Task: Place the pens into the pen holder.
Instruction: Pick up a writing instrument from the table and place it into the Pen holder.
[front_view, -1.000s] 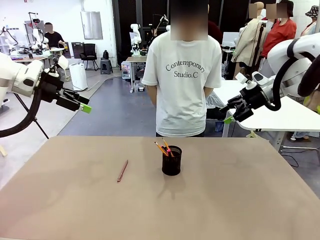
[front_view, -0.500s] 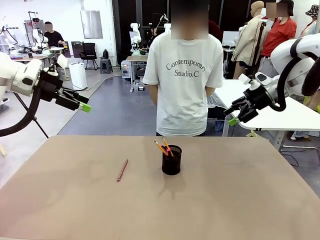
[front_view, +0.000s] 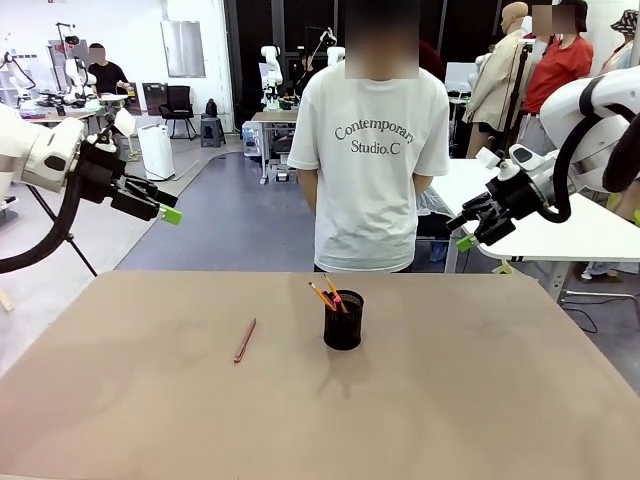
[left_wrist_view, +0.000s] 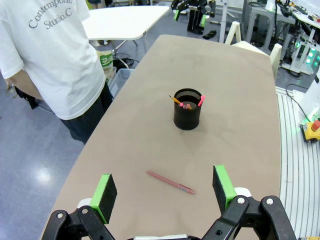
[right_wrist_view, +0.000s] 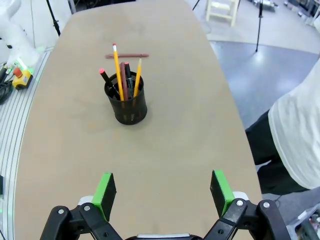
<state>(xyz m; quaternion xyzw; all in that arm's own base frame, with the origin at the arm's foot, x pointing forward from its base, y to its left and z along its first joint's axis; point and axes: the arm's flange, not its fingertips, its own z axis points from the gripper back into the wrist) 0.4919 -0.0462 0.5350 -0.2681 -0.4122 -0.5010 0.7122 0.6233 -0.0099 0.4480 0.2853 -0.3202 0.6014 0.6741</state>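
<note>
The left gripper (left_wrist_view: 165, 191) has its jaws spread wide with nothing between them. It hangs in the air over the left side of the table (front_view: 480, 400), tilted down toward it. The right gripper (right_wrist_view: 162, 192) is spread just as wide and is just as empty, held high over the right side of the table.

Below the left gripper, one reddish-brown pen (left_wrist_view: 170, 181) lies flat on the tabletop. It lies alone, well apart from the pen holder (front_view: 343, 325) and to its left in the front view. The one black mesh holder stands upright near the middle of the table, toward the far edge.

The sticks inside lean on its rim. In the right wrist view these are two yellow pencils (right_wrist_view: 118, 70) and one dark pen (right_wrist_view: 102, 73) with a pink-red end. Between them are one or perhaps two darker sticks that overlap too closely to count. One person (front_view: 375, 170) in a white T-shirt stands at the far edge behind the holder.

Against half a second ago, the loose pen, the holder and both grippers are where they were, and the person has shifted slightly to the right. Against a second ago, the right gripper sits a little farther right.
</note>
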